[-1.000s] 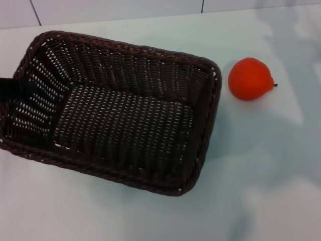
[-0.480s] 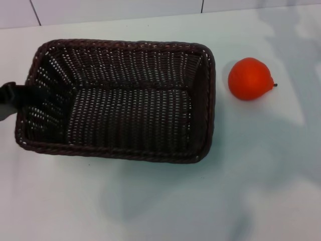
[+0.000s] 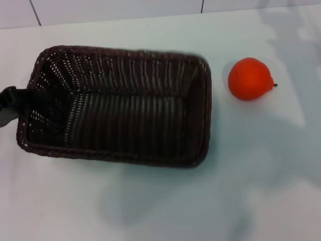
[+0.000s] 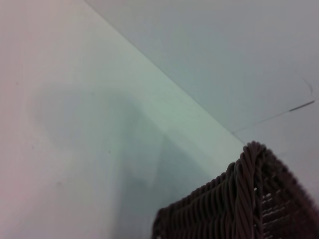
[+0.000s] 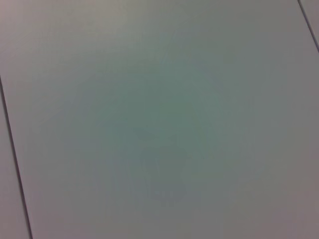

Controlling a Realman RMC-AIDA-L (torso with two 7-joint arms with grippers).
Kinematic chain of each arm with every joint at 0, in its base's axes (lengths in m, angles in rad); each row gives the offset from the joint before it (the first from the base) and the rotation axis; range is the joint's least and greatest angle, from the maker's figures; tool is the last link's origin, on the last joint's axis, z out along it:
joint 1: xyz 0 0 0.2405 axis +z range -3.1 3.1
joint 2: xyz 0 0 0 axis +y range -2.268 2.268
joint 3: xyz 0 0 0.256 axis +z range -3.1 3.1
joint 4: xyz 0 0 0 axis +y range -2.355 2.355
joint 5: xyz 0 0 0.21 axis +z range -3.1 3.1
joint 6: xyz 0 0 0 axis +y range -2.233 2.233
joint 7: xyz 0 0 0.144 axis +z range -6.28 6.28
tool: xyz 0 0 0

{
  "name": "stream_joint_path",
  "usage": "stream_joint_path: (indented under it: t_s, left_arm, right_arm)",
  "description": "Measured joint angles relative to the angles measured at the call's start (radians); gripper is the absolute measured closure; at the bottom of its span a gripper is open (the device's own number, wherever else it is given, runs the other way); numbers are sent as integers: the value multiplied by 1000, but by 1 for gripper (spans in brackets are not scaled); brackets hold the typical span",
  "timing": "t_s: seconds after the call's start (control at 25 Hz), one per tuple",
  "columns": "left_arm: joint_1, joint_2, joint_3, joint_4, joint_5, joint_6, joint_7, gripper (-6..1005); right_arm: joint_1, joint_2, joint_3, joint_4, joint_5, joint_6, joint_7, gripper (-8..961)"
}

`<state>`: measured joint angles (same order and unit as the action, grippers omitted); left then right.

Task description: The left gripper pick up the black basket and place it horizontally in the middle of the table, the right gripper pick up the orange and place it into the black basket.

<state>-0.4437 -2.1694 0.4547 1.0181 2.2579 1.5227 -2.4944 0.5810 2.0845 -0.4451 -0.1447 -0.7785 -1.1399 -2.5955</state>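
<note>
The black basket [image 3: 120,108] is long side across the head view, left of the middle of the table [image 3: 165,211]. Its shadow falls on the table nearer to me, so it seems to hang a little above the surface. My left gripper [image 3: 22,100] comes in from the left edge and is shut on the basket's left short rim. A basket corner [image 4: 249,199] shows in the left wrist view. The orange [image 3: 250,79] lies on the table to the right of the basket, apart from it. The right gripper is out of view.
A tiled wall [image 3: 115,9] runs along the table's far edge. Bare table lies in front of the basket and around the orange. The right wrist view shows only a plain pale surface [image 5: 159,119] with thin seam lines.
The basket has turned from skewed to square across the view and shifted a little toward me, still held by the left gripper. The orange has not moved.
</note>
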Motion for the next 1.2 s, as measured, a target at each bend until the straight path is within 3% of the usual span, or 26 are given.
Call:
stream_joint_path:
  t_s: [0.28, 0.4, 0.6, 0.96, 1.2]
  left_arm:
    - [27, 3, 6, -1, -44, 6, -16, 802]
    - [32, 4, 7, 2, -50, 22, -15, 589]
    - [44, 6, 4, 4, -51, 73, -10, 462]
    - [61, 12, -4, 6, -55, 94, 28, 468]
    - [76, 32, -57, -3, -48, 5, 106, 468]
  right_arm:
    - [-1, 2, -3, 3, 1, 5, 0, 220]
    - [1, 2, -3, 4, 1, 7, 0, 220]
    - [2, 2, 2, 4, 1, 6, 0, 220]
    - [4, -3, -13, -5, -7, 37, 10, 222]
    - [17, -30, -187, -87, -11, 208, 204, 220]
